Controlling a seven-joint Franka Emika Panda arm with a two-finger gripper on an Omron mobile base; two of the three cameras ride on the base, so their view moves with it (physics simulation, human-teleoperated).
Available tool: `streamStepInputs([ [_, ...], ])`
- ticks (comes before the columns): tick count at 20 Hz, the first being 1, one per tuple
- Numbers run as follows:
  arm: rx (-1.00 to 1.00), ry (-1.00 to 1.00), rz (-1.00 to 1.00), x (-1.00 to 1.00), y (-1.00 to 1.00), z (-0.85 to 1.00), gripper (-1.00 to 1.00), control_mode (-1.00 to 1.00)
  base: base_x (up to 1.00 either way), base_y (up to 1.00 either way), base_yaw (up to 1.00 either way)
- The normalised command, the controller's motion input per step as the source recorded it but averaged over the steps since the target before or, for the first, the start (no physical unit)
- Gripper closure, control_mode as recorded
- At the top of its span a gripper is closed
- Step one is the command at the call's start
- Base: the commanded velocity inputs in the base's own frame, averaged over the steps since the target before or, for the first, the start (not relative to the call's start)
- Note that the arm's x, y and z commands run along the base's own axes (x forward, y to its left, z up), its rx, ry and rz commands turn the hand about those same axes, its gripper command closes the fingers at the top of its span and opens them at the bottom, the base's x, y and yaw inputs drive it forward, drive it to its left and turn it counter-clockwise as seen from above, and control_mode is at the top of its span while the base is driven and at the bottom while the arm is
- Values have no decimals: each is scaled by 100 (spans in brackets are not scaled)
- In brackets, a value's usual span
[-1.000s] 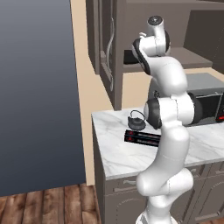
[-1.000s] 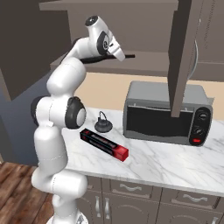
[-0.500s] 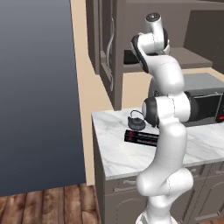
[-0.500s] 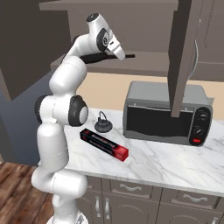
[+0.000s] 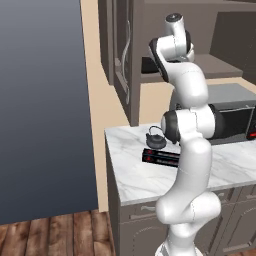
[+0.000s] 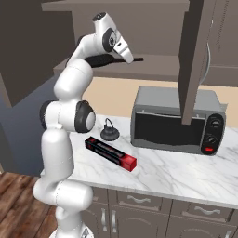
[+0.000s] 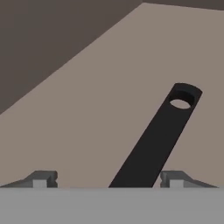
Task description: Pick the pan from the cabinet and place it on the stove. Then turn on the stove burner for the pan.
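Note:
The pan (image 6: 99, 61) lies on the shelf of the open cabinet (image 6: 195, 60), its long black handle (image 6: 135, 59) pointing right. Its dark body (image 5: 148, 65) also shows behind my arm in the left base view, beside the cabinet door (image 5: 122, 50). My gripper (image 6: 126, 54) reaches into the cabinet just over the handle. In the hand view the handle (image 7: 162, 131), with its hanging hole, runs up between the spread fingertips of my gripper (image 7: 108, 179), nearer the right one; the gripper is open. The stove is out of view.
Below the cabinet, a marble counter (image 6: 176, 172) carries a small black teapot (image 6: 110, 132), a black-and-red box (image 6: 110, 153) and a grey microwave (image 6: 174, 118). The open cabinet door hangs in front of the microwave. A tall dark grey panel (image 5: 40, 100) stands left.
The arm's upper end has edged slightly toward the cabinet shelf. The pan and the counter items have stayed put.

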Motion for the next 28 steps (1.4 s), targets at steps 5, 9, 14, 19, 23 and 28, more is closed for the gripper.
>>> streamStepInputs([
  [5, 0, 3, 0, 0, 0, -30, 100, -100, 0, 0, 0],
  [9, 0, 0, 0, 0, 0, -26, 100, -100, 0, 0, 0],
  [14, 1, 0, 0, 0, 0, -22, 100, -100, 0, 0, 0],
  [19, 7, -5, 0, -9, 0, -13, 100, -100, 0, 0, 0],
  [23, 9, -16, 0, -16, 0, -18, 100, -100, 0, 0, 0],
  [28, 9, -21, 0, -20, 0, -24, 100, -100, 0, 0, 0],
])
